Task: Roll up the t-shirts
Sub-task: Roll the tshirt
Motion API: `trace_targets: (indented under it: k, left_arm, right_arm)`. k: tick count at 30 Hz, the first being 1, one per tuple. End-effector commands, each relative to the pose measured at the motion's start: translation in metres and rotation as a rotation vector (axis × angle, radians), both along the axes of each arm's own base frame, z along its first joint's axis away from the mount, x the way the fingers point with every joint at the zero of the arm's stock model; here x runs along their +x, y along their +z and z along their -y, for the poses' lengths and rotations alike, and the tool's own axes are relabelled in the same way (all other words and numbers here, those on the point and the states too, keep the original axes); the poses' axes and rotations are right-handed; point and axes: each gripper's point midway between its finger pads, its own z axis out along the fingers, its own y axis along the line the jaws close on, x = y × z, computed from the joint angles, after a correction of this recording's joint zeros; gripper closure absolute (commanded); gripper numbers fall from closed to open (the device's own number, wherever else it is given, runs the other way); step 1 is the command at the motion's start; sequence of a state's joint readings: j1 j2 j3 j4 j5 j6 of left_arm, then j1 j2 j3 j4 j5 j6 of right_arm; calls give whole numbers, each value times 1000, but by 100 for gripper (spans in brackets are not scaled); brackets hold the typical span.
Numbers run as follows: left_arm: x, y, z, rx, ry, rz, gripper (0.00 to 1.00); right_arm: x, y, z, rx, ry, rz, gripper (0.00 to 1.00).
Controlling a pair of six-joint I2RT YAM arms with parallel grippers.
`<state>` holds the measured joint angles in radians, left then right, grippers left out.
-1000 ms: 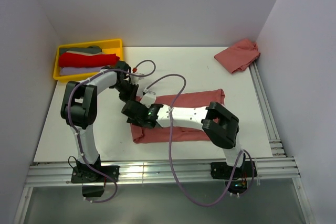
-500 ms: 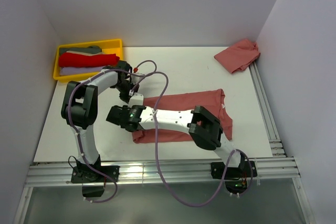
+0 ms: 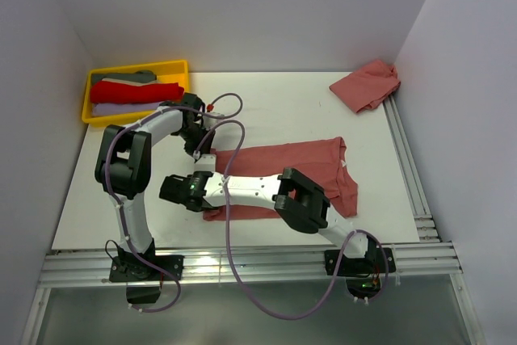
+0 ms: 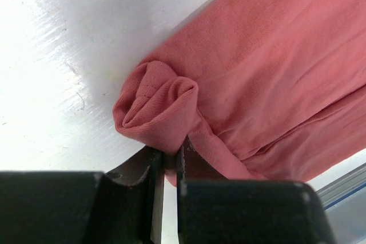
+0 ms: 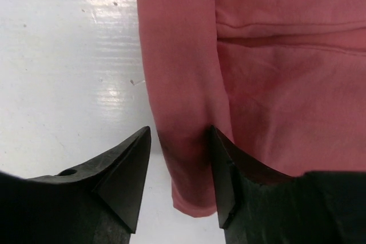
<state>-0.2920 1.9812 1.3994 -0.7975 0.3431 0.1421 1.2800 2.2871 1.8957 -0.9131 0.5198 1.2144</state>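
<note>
White counter (image 3: 145, 191), pale walls on three sides, and we start at the far left, where a yellow tray (image 3: 137, 65) holds folded clothes (image 3: 133, 91) in red, grey and lilac. It plays no part in this job.

Moving right, the right end effector (image 3: 174, 190) has reached across to the near-left corner of the flattened t-shirt (image 3: 299, 159). On the wrist view it is released, its jaws spread wide with a folded band of salmon cloth (image 5: 183, 72) lying between them and nothing gripped.

Just beyond it, the left end effector (image 3: 198, 141) sits at the shirt's far-left corner. It is clenched on the cloth, with its jaws nearly together pinching a small curl (image 4: 154, 104). That curl looks like the first turn of a roll, tight at this corner only.

The rest of the shirt stretches rightward as a long folded strip, flat on the counter. In the far-right corner a second t-shirt (image 3: 367, 85) lies crumpled against the wall, untouched.

My read is that the rolling has barely begun. The next move calls for the right end effector to close on its corner, so that both ends turn together along the strip — otherwise the roll goes cone-shaped and the thin cloth slips loose.
</note>
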Motion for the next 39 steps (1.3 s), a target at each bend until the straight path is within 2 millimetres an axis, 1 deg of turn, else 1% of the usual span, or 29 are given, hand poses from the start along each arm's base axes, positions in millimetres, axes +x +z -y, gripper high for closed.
trace_targets:
  k: [1, 4, 5, 10, 12, 13, 14, 15, 16, 17, 18, 19, 20, 22, 23, 24, 25, 26, 27, 28, 29, 30, 31, 32, 34, 35, 37, 38, 39]
  left_arm:
    - [14, -2, 2, 15, -17, 41, 91]
    - [14, 0, 3, 12, -19, 43, 89]
    - [14, 0, 4, 11, -18, 44, 88]
    - [17, 3, 5, 8, -28, 46, 81]
    - [17, 6, 6, -1, -32, 42, 78]
    - [19, 10, 8, -9, -35, 49, 76]
    - [20, 13, 10, -25, -42, 49, 69]
    - [22, 20, 12, -40, -45, 50, 65]
    - [23, 23, 13, -56, -48, 52, 62]
    - [24, 27, 14, -70, -52, 52, 54]
    - [28, 37, 19, -112, -65, 63, 50]
    - [27, 42, 19, -128, -71, 53, 44]
    - [27, 48, 20, -148, -83, 55, 43]
    - [27, 62, 22, -203, -89, 41, 40]
    - [28, 64, 22, -219, -95, 38, 39]
    - [31, 72, 21, -257, -92, 42, 39]
    - [31, 73, 19, -269, -88, 31, 39]
    - [29, 75, 16, -279, -90, 22, 39]
    - [30, 79, 11, -294, -80, 23, 39]
    - [29, 79, 10, -308, -79, 17, 39]
    - [27, 81, 8, -318, -86, 22, 39]
    - [23, 78, 5, -323, -82, 8, 39]
    - [21, 77, 4, -326, -86, 5, 39]
    - [20, 78, 5, -331, -95, 13, 39]
    - [11, 70, 5, -344, -96, -14, 38]
    - [8, 66, 5, -346, -93, -25, 39]
    - [1, 52, 5, -352, -88, -53, 39]
    - [-2, 45, 6, -357, -77, -73, 39]
    - [-7, 36, 6, -365, -74, -87, 39]
  right_arm:
    - [-11, -2, 4, -8, -9, -15, 48]
    - [-15, -7, 5, -2, -11, -29, 56]
    - [-15, -9, 7, -4, -14, -33, 63]
    - [-19, -17, 7, 29, -4, -61, 68]
    - [-14, -6, -2, 125, -4, -55, 72]
    - [-19, -18, 9, 121, 3, -83, 76]
    - [-11, 2, -6, 246, 4, -59, 80]
    - [-10, 5, -6, 287, 4, -63, 83]
    - [-13, -9, 7, 288, -1, -83, 87]
    - [-14, 3, 4, 355, 10, -96, 87]
    - [-4, 13, -5, 447, 2, -79, 88]
    - [-6, 10, 5, 465, -1, -88, 90]
    - [-4, 18, -5, 548, 13, -87, 90]
    - [-3, 15, 9, 602, -10, -96, 91]
    - [-2, 25, 1, 686, 2, -94, 91]
    - [3, 28, 2, 734, -14, -97, 91]
    - [-2, 19, 14, 752, -22, -117, 92]
    - [0, 34, 5, 863, -19, -116, 92]
    - [-1, 35, 6, 902, -17, -125, 92]
    - [-1, 23, 18, 912, -36, -137, 92]
    - [4, 37, 13, 1000, -24, -118, 92]
    - [2, 39, 13, 1043, -30, -141, 92]
    - [3, 29, 21, 1049, -44, -152, 92]
    - [6, 41, 16, 1122, -41, -146, 92]
    - [4, 34, 18, 1152, -43, -176, 92]
    - [5, 43, 15, 1208, -33, -165, 92]
    - [3, 34, 18, 1241, -65, -192, 93]
    - [4, 42, 17, 1292, -58, -183, 93]
    - [2, 40, 19, 1310, -78, -200, 93]
